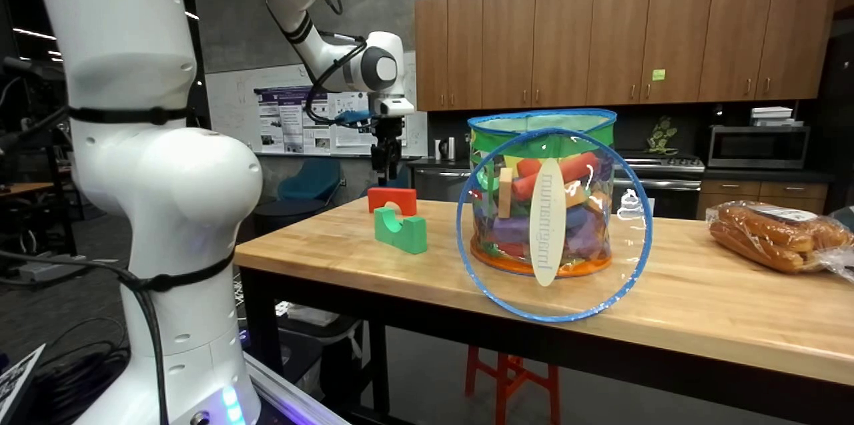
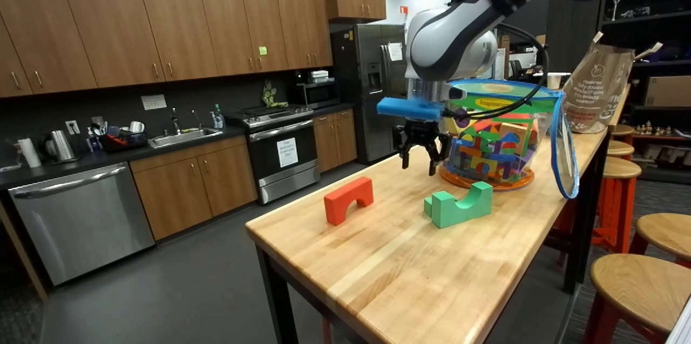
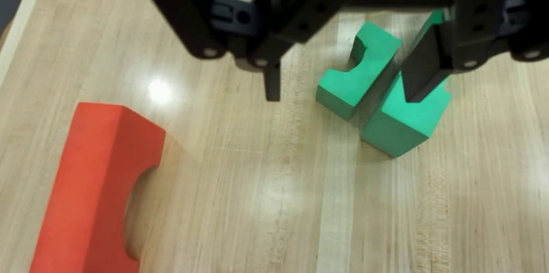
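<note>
My gripper [image 2: 419, 163] hangs above the wooden table [image 2: 388, 279], its fingers spread apart and nothing held between them. In the wrist view the gripper [image 3: 344, 91] has a notched green block [image 3: 362, 73] below its gap. Its right fingertip [image 3: 422, 76] overlaps a larger green block [image 3: 414, 112] lying close beside that one. A red arch block [image 3: 81, 196] rests apart at lower left. Both exterior views show the red arch [image 2: 345, 201] standing on its feet and the larger green block [image 2: 461, 210] with its hollow upward; the smaller green block [image 2: 427, 206] is mostly hidden behind it.
A clear round bin [image 1: 482, 139] of colored blocks stands on the table, its blue-rimmed lid [image 1: 547, 225] hanging open at the front. Bagged bread [image 1: 780, 235] and a paper bag [image 2: 596, 90] sit farther along. Wooden stools [image 2: 642, 284] line one side.
</note>
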Available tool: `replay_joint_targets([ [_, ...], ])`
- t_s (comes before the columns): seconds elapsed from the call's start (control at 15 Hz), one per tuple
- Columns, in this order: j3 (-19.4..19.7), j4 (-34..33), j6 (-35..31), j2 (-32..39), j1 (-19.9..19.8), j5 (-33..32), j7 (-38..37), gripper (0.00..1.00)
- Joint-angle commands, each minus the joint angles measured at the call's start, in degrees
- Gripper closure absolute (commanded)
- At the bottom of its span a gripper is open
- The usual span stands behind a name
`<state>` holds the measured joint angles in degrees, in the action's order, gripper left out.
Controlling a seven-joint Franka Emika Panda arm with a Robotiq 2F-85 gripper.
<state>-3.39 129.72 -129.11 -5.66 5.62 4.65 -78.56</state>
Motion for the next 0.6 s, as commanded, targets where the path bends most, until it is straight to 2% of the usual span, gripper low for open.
replay_joint_targets([
  [0.0, -0.9, 5.5, -2.2, -3.8, -1.0, 0.1, 1.1, 0.60],
  [0.33, -1.2, 8.6, -4.8, -4.6, -1.2, 0.6, 1.7, 0.96],
  [0.4, -1.3, 9.0, -5.2, -4.7, -1.2, 0.5, 1.8, 1.00],
  [0.53, -1.3, 9.6, -5.7, -4.7, -1.3, 0.5, 1.8, 1.00],
])
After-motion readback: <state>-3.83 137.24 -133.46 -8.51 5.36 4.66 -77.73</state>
